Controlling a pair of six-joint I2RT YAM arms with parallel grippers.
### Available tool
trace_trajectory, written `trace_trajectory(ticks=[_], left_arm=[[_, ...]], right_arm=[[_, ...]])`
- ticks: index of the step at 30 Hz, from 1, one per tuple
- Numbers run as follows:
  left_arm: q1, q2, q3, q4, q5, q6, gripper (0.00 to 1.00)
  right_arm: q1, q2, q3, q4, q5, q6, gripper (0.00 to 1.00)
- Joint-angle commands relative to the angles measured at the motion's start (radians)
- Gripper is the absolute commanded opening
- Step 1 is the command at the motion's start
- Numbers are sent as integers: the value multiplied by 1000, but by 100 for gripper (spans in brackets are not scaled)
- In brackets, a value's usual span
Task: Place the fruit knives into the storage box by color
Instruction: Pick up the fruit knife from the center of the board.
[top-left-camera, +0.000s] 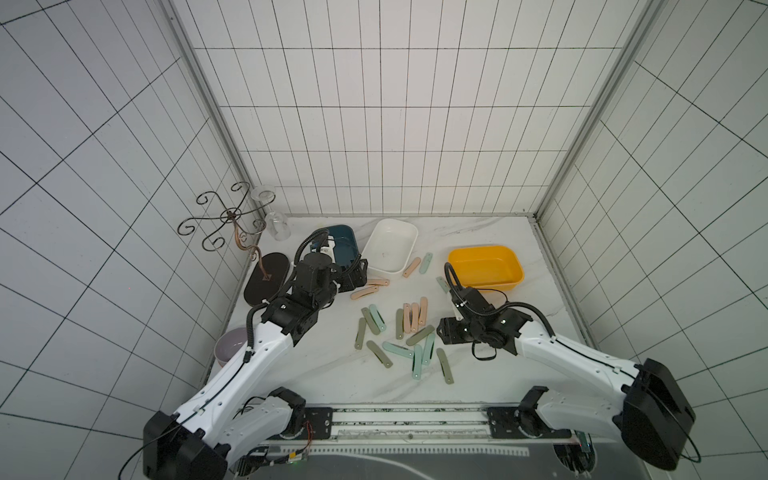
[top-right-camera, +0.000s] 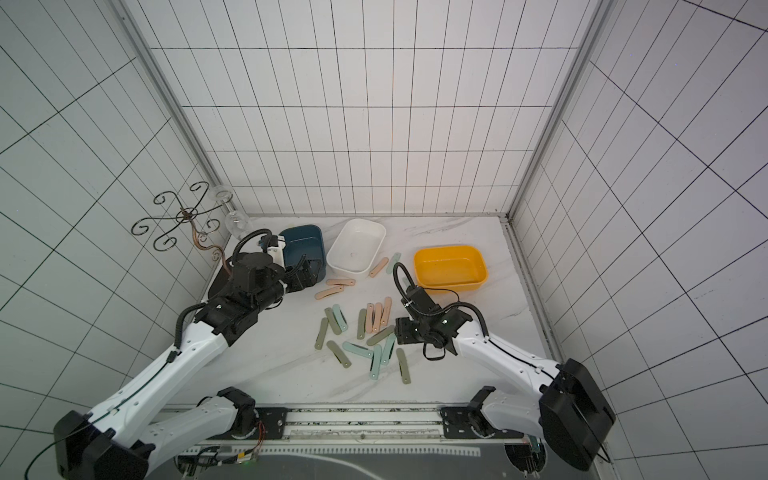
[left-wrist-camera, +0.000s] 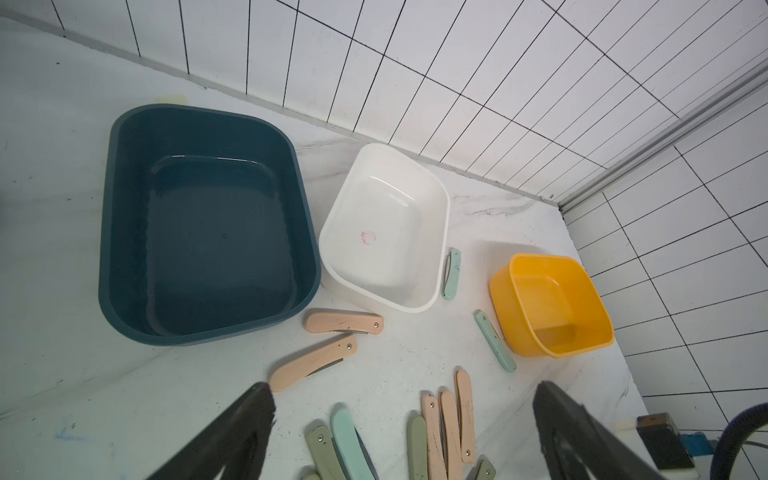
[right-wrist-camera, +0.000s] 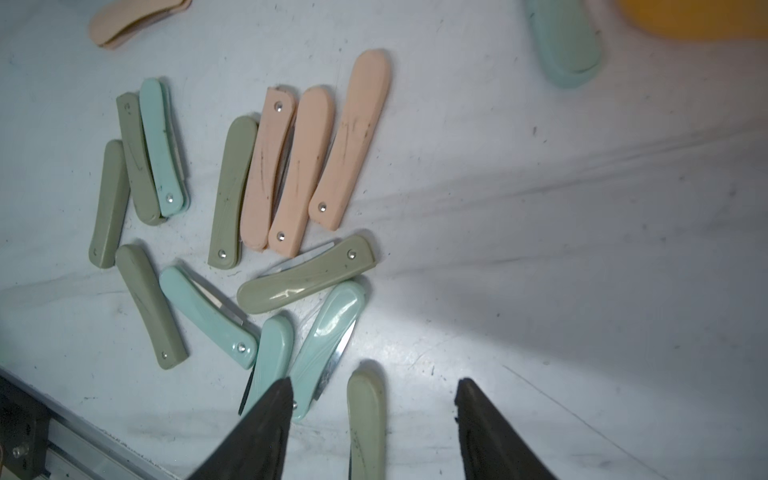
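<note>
Step in hand: the first pick, judged. Nearest, the right gripper (right-wrist-camera: 374, 384) has its jaws partly apart above the table, not yet astride an olive-grey knife (right-wrist-camera: 365, 419), gripping nothing. The fruit knives (top-left-camera: 415, 318) lie scattered mid-table. The left gripper (left-wrist-camera: 403, 390) gapes wide, empty. The far storage boxes (left-wrist-camera: 386, 299) hold none. Next move: lower astride the knife, then close.

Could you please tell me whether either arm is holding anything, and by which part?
Nothing is held. The right gripper has its jaws partly open above the table, not yet astride any knife; the left gripper is open and empty.

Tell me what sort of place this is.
Probably a robot test cell dressed as a kitchen counter: gridded white panel walls boxing in a marble-look tabletop, and the left arm and right arm bolted to a front rail.
</note>
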Motion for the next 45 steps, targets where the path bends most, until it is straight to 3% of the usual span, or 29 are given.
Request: trace_trajectory(ticks=[1,11,45], left_arm=[[5,-4,-11,0,29,9,97],[7,-4,-16,6,40,6,97],[5,-5,-37,25,61,-43,97]], right_arm=[[79,29,-53,-52,55,64,63],[181,88,-78,-75,105,96,58],[252,270,-75,17,159,83,38]])
